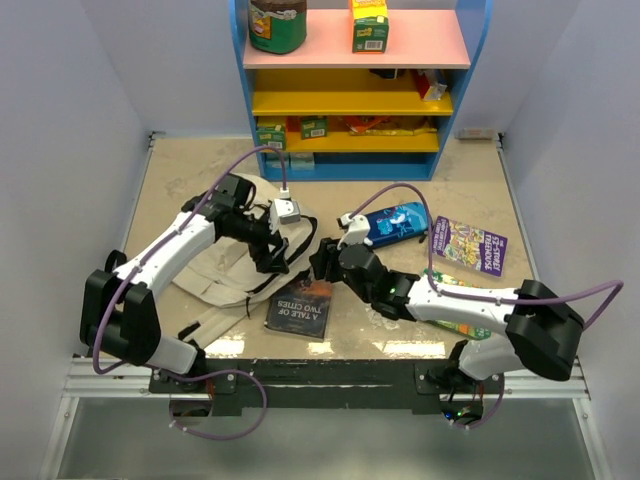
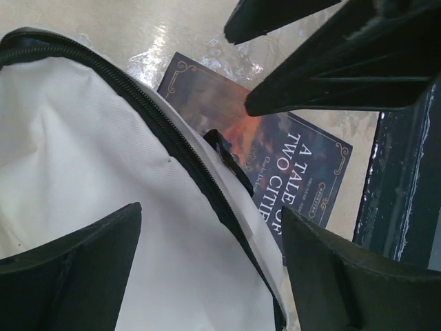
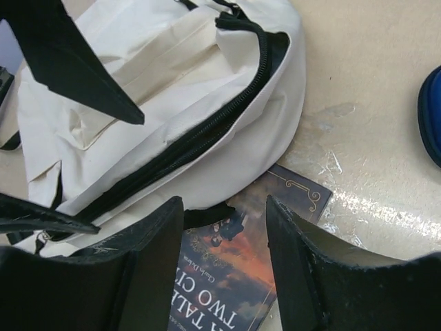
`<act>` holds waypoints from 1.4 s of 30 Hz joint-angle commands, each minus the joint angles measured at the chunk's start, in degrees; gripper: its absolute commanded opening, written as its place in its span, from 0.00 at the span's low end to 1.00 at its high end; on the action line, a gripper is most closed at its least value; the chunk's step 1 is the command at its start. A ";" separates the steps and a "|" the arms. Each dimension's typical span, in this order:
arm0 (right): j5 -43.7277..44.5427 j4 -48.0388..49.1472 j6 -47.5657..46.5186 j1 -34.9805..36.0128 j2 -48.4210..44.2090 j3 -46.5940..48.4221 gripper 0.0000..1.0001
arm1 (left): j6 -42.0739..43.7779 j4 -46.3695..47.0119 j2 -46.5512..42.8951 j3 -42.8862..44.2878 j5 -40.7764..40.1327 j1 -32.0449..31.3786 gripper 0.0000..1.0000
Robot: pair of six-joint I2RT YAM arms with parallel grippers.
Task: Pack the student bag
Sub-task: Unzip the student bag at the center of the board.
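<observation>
The student bag [image 1: 232,262] is a cream canvas backpack lying flat at the left-centre of the table. Its black zipper [image 3: 207,131] runs along the edge nearest the book. It covers the left part of the left wrist view [image 2: 83,172] and shows in the right wrist view [image 3: 158,83]. A dark book, "A Tale of Two Cities" [image 1: 302,306], lies partly under the bag's edge [image 2: 303,165] [image 3: 255,262]. My left gripper [image 1: 276,256] [image 2: 210,269] is open over the bag's zipper edge. My right gripper [image 1: 322,262] [image 3: 224,262] is open just above the book and a black zipper tab [image 3: 210,215].
A blue pencil case [image 1: 396,222] and a purple book [image 1: 468,243] lie right of centre. A green book [image 1: 462,326] lies under my right arm. A blue shelf unit [image 1: 358,80] with groceries stands at the back. Walls close both sides.
</observation>
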 commanded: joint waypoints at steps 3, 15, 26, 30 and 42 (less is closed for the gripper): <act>-1.41 4.98 2.02 -0.49 4.36 1.65 0.53 | 0.57 5.61 -0.10 -1.16 2.42 0.12 0.82; -5.37 11.14 3.34 -0.49 8.07 1.57 0.50 | 0.22 7.39 0.52 -5.21 1.19 0.30 0.60; -9.23 15.35 3.34 -0.05 13.16 2.80 0.46 | -2.59 7.83 -0.97 -4.07 -0.83 0.65 0.00; -9.59 16.23 3.16 0.65 15.88 3.06 0.44 | -5.49 8.44 -3.17 -3.89 -2.59 0.74 0.00; -7.48 13.69 3.86 6.10 24.76 4.56 0.29 | -16.04 14.06 -13.19 -1.26 -2.69 14.42 0.00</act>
